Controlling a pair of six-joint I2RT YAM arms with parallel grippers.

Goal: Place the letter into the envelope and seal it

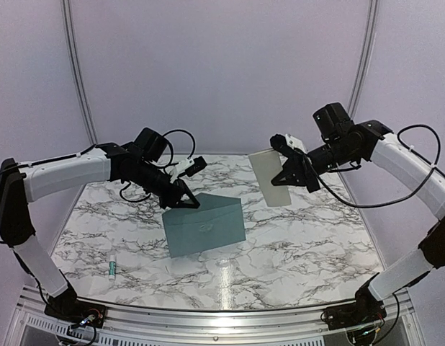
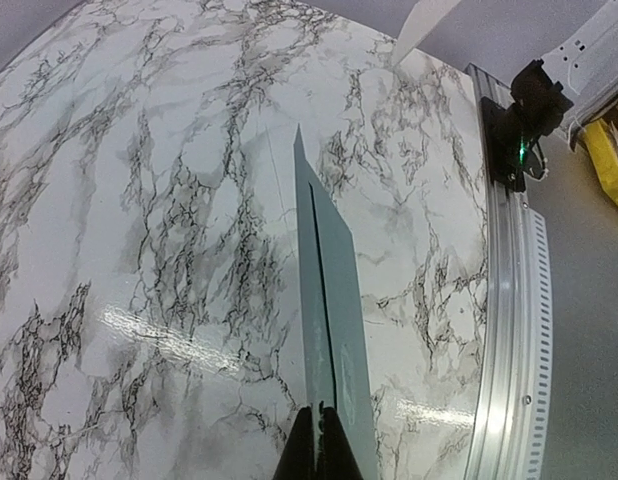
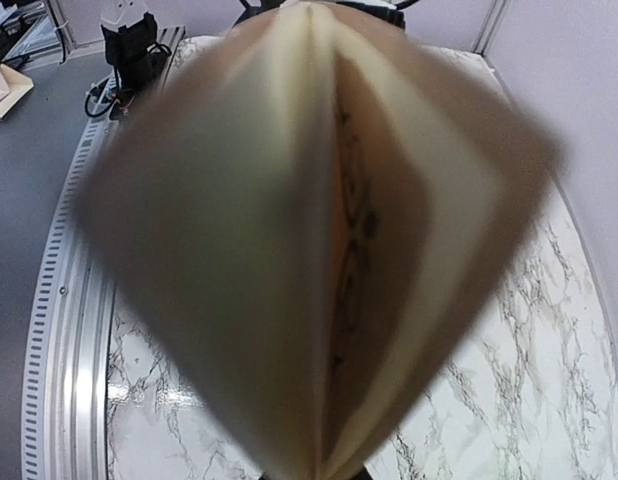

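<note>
Your left gripper (image 1: 186,202) has its jaws pinching the envelope (image 1: 205,226) by its upper corner, tilted above the counter (image 1: 316,238). Your right gripper (image 1: 287,177) pinches the folded letter (image 1: 270,177), held well apart. The flap is already open, so bring the letter's edge squarely to the mouth.

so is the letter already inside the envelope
No, the letter is held up in the right gripper, apart from the envelope that the left gripper holds.
</note>
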